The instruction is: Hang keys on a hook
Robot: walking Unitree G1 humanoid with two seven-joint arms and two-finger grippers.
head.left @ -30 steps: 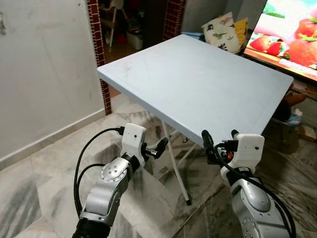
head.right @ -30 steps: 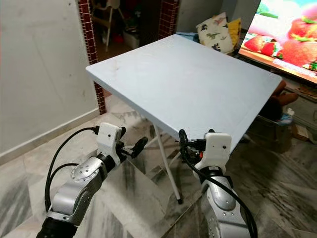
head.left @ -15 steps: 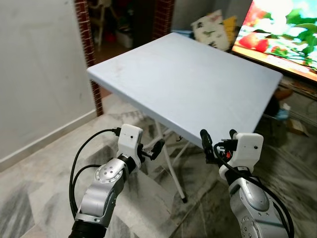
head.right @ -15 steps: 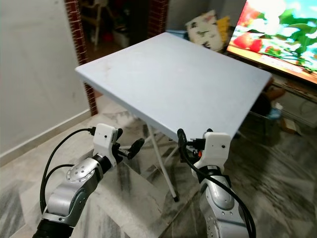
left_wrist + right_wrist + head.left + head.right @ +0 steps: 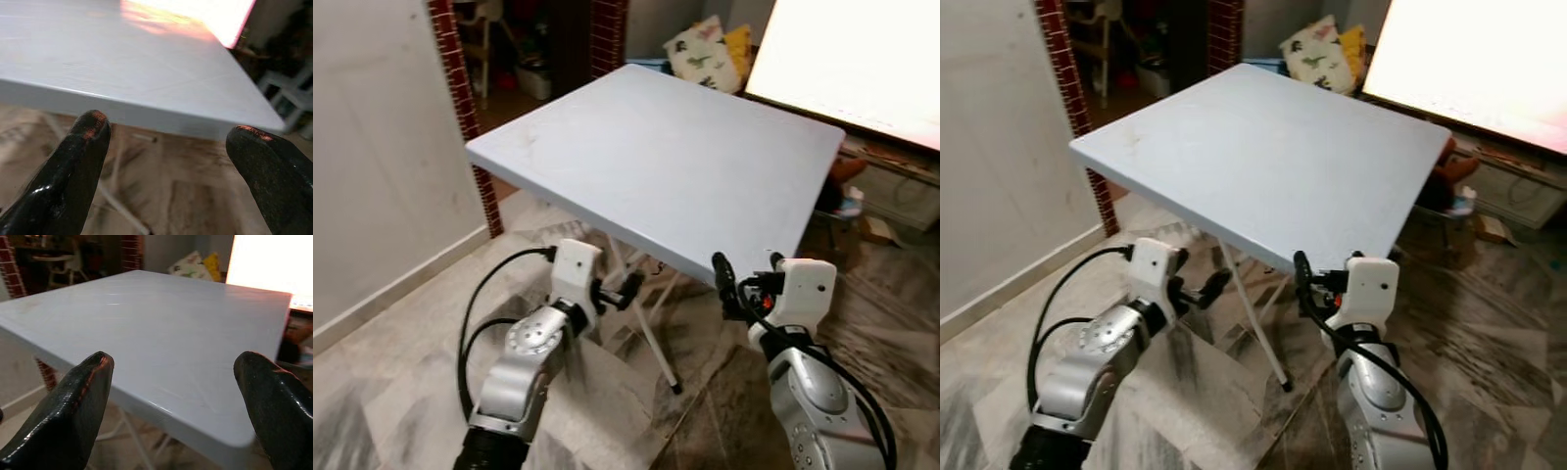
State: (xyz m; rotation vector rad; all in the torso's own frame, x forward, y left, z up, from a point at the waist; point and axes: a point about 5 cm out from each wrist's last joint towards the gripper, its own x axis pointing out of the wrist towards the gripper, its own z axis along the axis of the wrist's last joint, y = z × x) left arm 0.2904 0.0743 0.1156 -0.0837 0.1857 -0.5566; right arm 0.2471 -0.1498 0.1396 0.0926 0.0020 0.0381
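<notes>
Two hands — left hand, right hand — spread, raised

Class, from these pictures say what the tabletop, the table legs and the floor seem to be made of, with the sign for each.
Tabletop: likely plastic or laminate, pale blue-white, smooth with soft sheen and rounded edge. Table legs: probably painted metal tube, thin, white and crossed. Floor: polished marble or marble-look tile, grey veining, seams and gloss.

head cameras looking down, wrist cameras close, all sharing table
</notes>
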